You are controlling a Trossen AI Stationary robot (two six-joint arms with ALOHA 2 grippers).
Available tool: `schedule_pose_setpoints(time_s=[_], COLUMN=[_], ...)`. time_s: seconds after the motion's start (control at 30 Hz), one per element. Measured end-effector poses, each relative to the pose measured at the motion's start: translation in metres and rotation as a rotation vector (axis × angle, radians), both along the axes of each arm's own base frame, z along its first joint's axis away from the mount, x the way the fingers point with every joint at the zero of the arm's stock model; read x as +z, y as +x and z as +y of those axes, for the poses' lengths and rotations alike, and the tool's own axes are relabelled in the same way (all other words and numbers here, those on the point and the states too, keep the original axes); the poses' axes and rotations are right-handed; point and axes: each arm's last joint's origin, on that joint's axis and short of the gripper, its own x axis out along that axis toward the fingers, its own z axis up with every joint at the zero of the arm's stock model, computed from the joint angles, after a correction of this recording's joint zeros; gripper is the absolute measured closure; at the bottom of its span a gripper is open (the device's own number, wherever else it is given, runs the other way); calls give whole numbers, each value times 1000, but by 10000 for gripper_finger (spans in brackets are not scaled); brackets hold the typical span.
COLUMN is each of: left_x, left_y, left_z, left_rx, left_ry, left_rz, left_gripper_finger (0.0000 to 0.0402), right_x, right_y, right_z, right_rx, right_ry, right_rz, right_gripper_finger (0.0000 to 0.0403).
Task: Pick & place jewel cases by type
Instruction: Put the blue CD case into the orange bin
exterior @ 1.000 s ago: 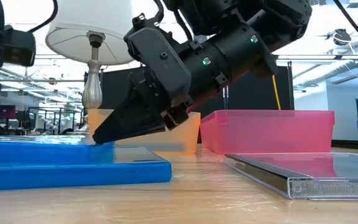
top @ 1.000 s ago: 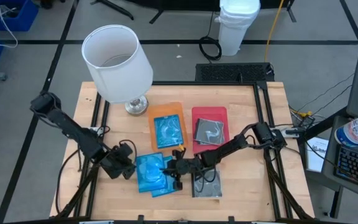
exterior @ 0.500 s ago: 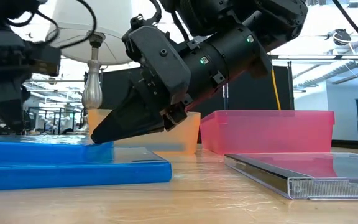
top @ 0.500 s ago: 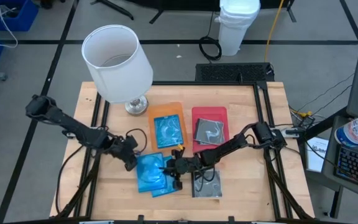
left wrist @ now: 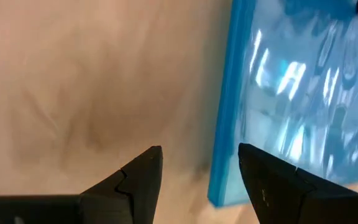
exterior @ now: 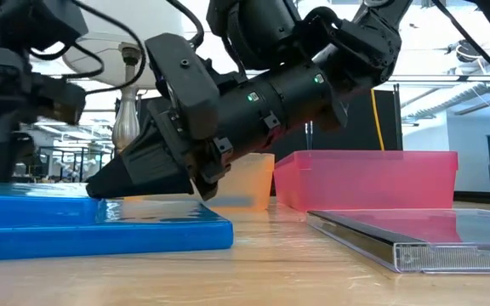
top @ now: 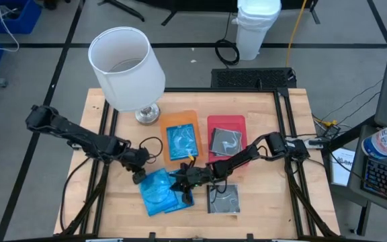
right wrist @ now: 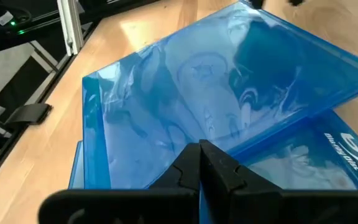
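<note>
Two translucent blue jewel cases lie stacked near the table's front: the upper one (top: 153, 192) (right wrist: 229, 81) sits skewed on the lower one (right wrist: 319, 158). My right gripper (top: 179, 189) (right wrist: 199, 149) is shut, with its tips on the upper case. My left gripper (top: 138, 176) (left wrist: 197, 152) is open over that stack's far-left edge (left wrist: 225, 124), one finger above the wood and one above the blue plastic. A clear, dark-backed case (top: 224, 199) (exterior: 407, 234) lies flat on the table to the right. One blue case rests in the orange tray (top: 181, 142) and one dark case in the red tray (top: 226, 141). My right gripper presses its shut fingertips (right wrist: 197, 163) on the upper blue case's top face (right wrist: 199, 132), near its right edge. It comes slanting down from the table's right. The case lies flat on the lower blue case (exterior: 100, 234). My left gripper: I cannot tell whether it touches the case.
A white-shaded lamp (top: 127, 67) stands at the far left, its base (top: 147, 114) beside the orange tray (top: 192, 117). The red tray (top: 240, 122) (exterior: 364, 178) sits right of it. Bare wood (top: 267, 195) lies near the front right.
My right gripper moved down and slightly toward the table's left, staying shut. The upper blue case slid left with it and turned on the lower one. My left gripper shifted slightly toward the far edge and now sits at the stack's far-left edge.
</note>
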Motion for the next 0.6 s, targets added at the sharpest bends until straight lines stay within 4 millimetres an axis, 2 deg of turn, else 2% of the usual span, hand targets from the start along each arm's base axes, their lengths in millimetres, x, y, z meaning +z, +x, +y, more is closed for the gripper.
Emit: schedule_pose_setpoints(time_s=[0.2, 0.43, 0.6], left_x=[-17, -38, -39], left_y=[-12, -16, -18], left_z=[-8, -17, -20], left_rx=[21, 44, 73], left_ry=[-90, -345, -433], left_rz=[46, -160, -274], left_gripper_finger=[188, 188, 188], right_x=[0, 0, 0], right_y=[0, 0, 0], right_z=[-1, -1, -1], right_rx=[-15, -17, -17], right_ry=[15, 17, 17], right_rz=[7, 6, 6], right_gripper_finger=[403, 403, 403])
